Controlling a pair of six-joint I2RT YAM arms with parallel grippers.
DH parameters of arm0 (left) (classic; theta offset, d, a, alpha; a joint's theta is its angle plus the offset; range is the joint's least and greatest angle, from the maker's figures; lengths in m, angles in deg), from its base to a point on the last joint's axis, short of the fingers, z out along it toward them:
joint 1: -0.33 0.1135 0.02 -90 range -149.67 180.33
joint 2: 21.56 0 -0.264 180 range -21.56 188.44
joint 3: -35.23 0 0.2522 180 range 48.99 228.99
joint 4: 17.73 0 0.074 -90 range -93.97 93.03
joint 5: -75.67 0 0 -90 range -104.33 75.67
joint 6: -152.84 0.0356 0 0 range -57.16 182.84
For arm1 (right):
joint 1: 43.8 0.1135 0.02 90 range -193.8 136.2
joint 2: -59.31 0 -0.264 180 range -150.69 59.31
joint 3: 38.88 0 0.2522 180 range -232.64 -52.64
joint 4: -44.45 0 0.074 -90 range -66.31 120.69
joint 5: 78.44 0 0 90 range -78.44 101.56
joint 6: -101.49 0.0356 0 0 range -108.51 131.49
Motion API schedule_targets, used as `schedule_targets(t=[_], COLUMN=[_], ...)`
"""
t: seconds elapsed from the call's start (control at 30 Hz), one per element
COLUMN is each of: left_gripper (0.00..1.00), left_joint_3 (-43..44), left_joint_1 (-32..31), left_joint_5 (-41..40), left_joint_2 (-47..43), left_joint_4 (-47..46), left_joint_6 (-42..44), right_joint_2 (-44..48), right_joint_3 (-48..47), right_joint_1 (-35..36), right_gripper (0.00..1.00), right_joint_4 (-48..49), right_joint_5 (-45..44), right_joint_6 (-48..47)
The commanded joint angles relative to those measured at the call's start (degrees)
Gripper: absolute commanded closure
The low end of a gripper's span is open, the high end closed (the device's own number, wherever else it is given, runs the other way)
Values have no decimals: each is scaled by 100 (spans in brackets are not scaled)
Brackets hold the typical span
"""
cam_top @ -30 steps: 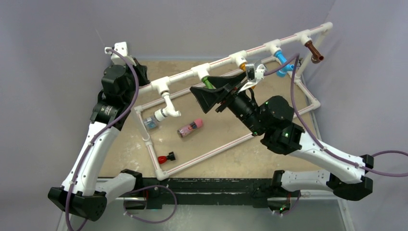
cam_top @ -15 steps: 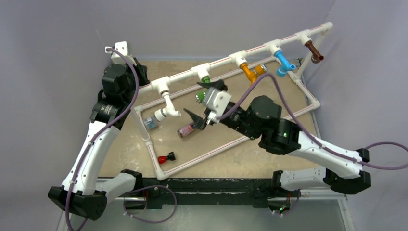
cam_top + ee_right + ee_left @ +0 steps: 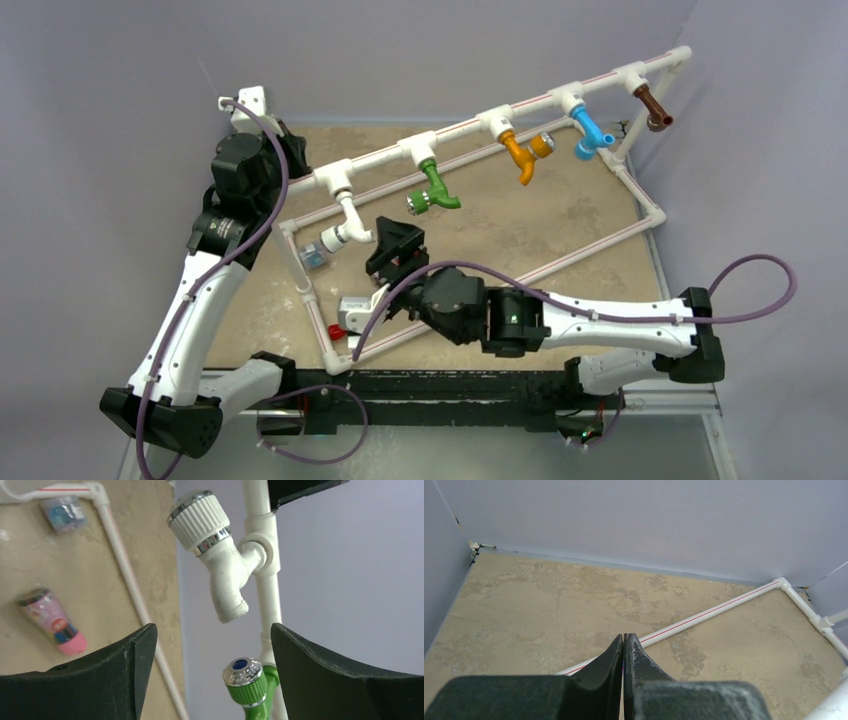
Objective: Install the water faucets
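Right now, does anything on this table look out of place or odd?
Mildly: a pink-capped cylinder lies on its side on the table, and a small red part sits loose by the near corner of the pipe frame.

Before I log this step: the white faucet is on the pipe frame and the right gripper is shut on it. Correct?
No. The right wrist view shows the right gripper open, jaws wide apart, gripping nothing. The white faucet is on the pipe frame, as you said.

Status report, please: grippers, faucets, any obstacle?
Left gripper shut, empty. Right gripper open, empty, pointing at white faucet, mounted on pipe frame beside green faucet. Nothing in between.
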Motion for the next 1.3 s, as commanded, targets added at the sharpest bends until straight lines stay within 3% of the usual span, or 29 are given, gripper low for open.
schedule_targets(t=[0.0, 0.2, 0.3, 0.73, 0.97, 1.27], left_gripper=[100, 100, 100, 100, 100, 100], left_joint_3=[-352, -380, -374, -347, -389, -407], left_joint_1=[-161, -161, -161, -178, -186, -195], left_joint_5=[377, 412, 437, 414, 396, 388], left_joint_2=[217, 210, 218, 218, 186, 122], left_joint_4=[1475, 1463, 1464, 1464, 1448, 1455], left_joint_6=[370, 370, 370, 379, 387, 395], right_joint_2=[-18, -398, -590, -1344, -1645, -1906], right_joint_3=[322, 1006, 1001, 494, 116, -258], right_joint_1=[251, 307, 307, 306, 272, 184], right_gripper=[15, 14, 15, 20, 37, 71], right_joint_4=[1442, 3659, 4270, 4736, 4676, 4509], right_joint_5=[-1018, -1532, -1509, -1377, -1428, -1747], right_joint_6=[-1447, -3147, -3431, -3841, -3734, -3054])
